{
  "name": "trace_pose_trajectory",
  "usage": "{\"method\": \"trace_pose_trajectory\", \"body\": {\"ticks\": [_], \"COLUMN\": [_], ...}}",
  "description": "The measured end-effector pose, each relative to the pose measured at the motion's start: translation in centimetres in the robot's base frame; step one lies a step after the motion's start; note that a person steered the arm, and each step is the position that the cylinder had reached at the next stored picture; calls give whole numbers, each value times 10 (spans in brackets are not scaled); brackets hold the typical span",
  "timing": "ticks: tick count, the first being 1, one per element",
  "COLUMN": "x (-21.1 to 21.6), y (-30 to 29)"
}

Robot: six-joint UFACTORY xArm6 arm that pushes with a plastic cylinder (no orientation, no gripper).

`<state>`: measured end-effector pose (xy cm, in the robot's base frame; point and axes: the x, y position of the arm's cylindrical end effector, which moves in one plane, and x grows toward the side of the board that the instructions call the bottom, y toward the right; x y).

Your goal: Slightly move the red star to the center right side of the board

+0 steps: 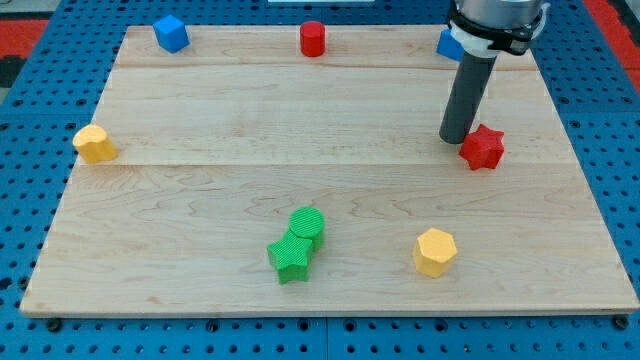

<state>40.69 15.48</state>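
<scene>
1. The wooden board [330, 110] carried eight blocks in all: two red, two blue, two yellow and two green.
2. The red pair was the red star [483, 148], lying near the view's right edge at about mid-height, and a red cylinder [313, 39] at the view's top, near the middle.
3. The blue pair was a blue cube [171, 33] at the view's top left and a second blue block [449, 44] at the top right; the arm hid most of the second one, so its shape could not be made out.
4. The yellow pair was a yellow block [94, 143] at the board's left edge and a yellow hexagonal block [435, 251] toward the bottom right, well apart from each other.
5. The green pair sat together at the bottom centre: a green cylinder [307, 223] touching a green star [291, 258] just below and to its left.
6. There was one rod and no gripper, so nothing opened, closed or held anything.
7. My tip [456, 138] rested on the board just left of the red star, very close to it or just touching; which of the two could not be told.
8. A blue pegboard surface [30, 200] surrounded the board on all sides.
</scene>
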Motion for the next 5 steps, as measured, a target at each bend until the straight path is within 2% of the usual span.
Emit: {"method": "trace_pose_trajectory", "body": {"ticks": [4,5], "x": [22,41], "y": [-11,-11]}}
